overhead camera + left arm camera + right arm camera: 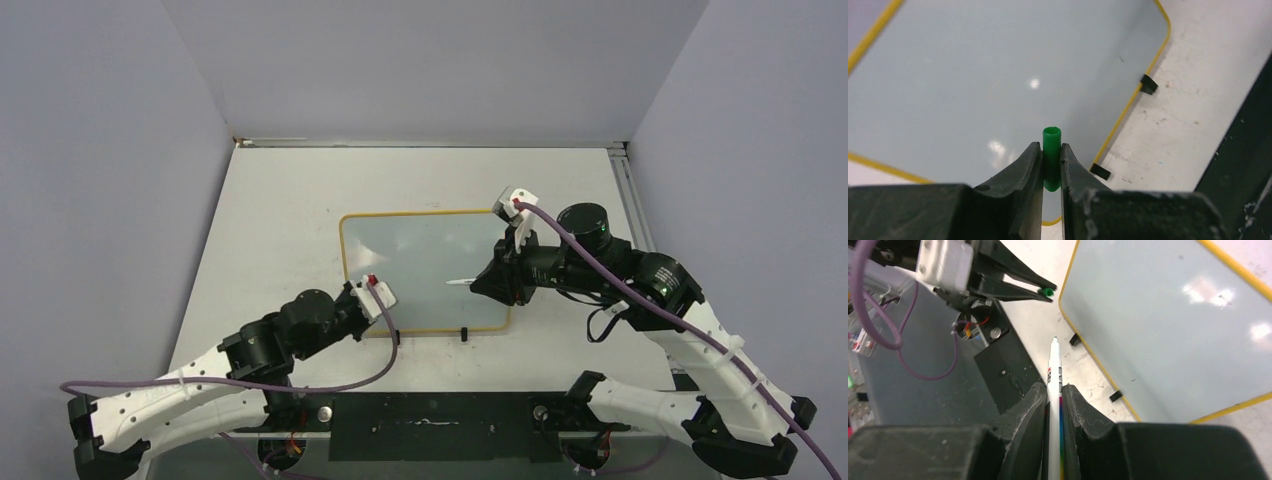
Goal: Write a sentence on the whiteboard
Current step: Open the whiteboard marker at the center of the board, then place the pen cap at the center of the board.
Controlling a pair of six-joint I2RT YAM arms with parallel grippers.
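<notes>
While right tool (1054, 390) grips marker (1054, 360), whiteboard (1168, 325) lies close beside.

lab cell, grey partition walls (430, 60)

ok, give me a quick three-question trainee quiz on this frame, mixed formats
1. True or false: the whiteboard already carries green writing.
2. The left tool is shut on: A) a green cap; B) an eraser; C) nothing.
3. Fill in: the right tool grips a white ___ that points away from it.
Key: 1 false, the surface is blank. 2 A. 3 marker.
</notes>
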